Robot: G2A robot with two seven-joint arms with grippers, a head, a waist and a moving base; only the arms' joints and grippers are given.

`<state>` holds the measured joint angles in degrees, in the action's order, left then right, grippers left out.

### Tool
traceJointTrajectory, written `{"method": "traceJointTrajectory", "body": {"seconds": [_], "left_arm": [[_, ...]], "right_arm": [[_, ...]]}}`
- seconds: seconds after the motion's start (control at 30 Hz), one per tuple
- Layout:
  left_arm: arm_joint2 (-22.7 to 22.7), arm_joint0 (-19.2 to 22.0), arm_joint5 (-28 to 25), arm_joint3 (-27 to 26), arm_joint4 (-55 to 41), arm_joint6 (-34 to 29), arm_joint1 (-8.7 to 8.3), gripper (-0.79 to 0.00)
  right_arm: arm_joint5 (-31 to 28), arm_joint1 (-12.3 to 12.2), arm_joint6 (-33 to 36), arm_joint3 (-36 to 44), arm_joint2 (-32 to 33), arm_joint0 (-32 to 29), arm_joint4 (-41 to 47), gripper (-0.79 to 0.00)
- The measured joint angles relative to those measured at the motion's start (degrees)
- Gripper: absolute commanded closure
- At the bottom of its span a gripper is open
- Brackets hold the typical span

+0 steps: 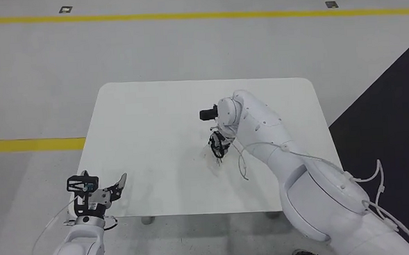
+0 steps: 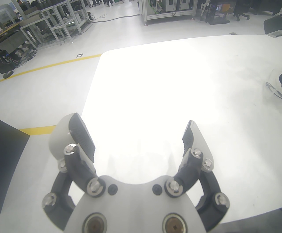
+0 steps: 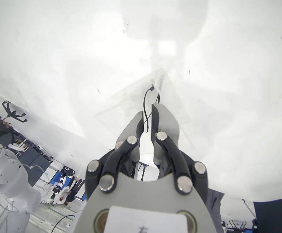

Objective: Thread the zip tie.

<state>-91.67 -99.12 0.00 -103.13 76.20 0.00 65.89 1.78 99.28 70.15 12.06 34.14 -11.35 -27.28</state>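
Observation:
The zip tie [image 3: 144, 101] is a thin black strap, bent into a narrow loop. One end runs down between my right gripper's fingers; its head [image 3: 152, 88] rests at the white table [image 3: 66, 55]. My right gripper [image 3: 148, 111] is slightly open around the strap, pointing down at the table's middle, and appears as [image 1: 218, 146] from above. Dark strands of the tie [image 1: 217, 157] poke out just below it. My left gripper [image 2: 132, 125] hangs open and holds nothing, over the table's near left corner [image 1: 114, 188], far from the tie.
A faint clear plastic sheet [image 3: 123, 103] lies flat on the table under the tie, seen from the left wrist as a glint [image 2: 272, 87]. The wide white tabletop [image 1: 156, 130] lies between the two arms. A dark panel [image 1: 392, 118] stands beyond the table's right side.

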Motion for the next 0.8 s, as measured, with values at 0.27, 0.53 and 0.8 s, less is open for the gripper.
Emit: {"method": "traceJointTrajectory", "body": {"seconds": [0.27, 0.53, 0.8], "left_arm": [[0.0, 0.0, 0.0, 0.0, 0.0, 0.0, 0.0, -0.785], [0.0, 0.0, 0.0, 0.0, 0.0, 0.0, 0.0, -0.785], [0.0, 0.0, 0.0, 0.0, 0.0, 0.0, 0.0, -0.785]], "right_arm": [[1.8, 1.1, -1.4, -0.4, -0.3, 0.0, -1.1, -0.188], [1.4, 2.1, -1.7, -1.1, -0.6, -0.6, -1.9, -0.151], [1.9, 3.0, -2.1, -2.0, -0.7, -1.1, -2.6, -0.111]]}}
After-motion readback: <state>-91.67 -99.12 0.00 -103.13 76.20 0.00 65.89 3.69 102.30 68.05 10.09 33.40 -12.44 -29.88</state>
